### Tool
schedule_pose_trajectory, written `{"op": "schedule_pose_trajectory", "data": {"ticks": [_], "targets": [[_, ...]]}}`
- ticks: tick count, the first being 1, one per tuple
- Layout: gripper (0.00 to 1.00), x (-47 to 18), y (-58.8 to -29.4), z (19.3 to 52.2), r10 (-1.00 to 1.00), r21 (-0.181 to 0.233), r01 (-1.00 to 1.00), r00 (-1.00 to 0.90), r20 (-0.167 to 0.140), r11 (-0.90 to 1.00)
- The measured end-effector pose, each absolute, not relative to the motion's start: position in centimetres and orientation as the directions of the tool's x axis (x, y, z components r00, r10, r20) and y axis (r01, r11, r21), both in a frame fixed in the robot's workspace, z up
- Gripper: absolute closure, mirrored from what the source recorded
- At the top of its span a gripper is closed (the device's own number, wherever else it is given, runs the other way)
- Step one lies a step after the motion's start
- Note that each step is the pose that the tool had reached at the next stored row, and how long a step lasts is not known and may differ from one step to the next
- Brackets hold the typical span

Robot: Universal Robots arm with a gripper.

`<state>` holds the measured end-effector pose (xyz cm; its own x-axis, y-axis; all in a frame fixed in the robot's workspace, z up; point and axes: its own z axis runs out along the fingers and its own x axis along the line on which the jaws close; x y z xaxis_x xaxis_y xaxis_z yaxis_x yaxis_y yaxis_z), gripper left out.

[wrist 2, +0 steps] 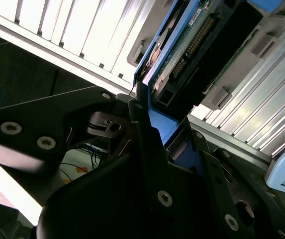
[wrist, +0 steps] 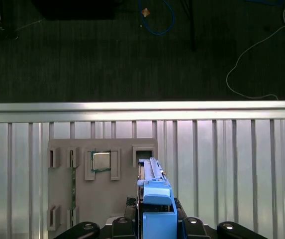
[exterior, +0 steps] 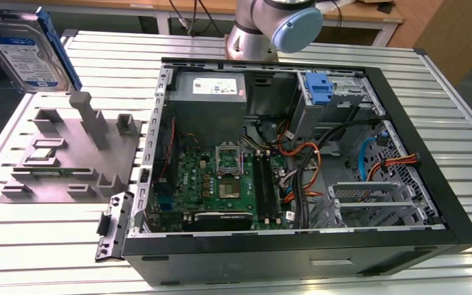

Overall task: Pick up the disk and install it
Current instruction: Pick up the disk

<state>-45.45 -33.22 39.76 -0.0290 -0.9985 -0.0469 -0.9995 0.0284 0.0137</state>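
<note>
Ribbed aluminium tabletop (exterior: 39, 246) carries open black computer case (exterior: 302, 258), grey moulded fixture tray (exterior: 64, 166). Black gripper (wrist: 157, 223) jaws pinch silver-grey hard disk in blue carrier (exterior: 27, 55), aloft over tray, exterior view's upper left.

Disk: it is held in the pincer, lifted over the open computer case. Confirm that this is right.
Not quite. The disk is held in the pincer, but it hangs over the grey tray beside the computer case, not over the case. The first wrist view shows the tray directly beneath it.
</note>
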Motion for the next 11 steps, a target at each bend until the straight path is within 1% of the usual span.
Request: {"op": "schedule_pose_trajectory", "data": {"ticks": [11], "targets": [[0.64, -45.45, -33.22, 40.31, -0.998, 0.014, -1.0, -0.029, -0.047, 0.028]]}}
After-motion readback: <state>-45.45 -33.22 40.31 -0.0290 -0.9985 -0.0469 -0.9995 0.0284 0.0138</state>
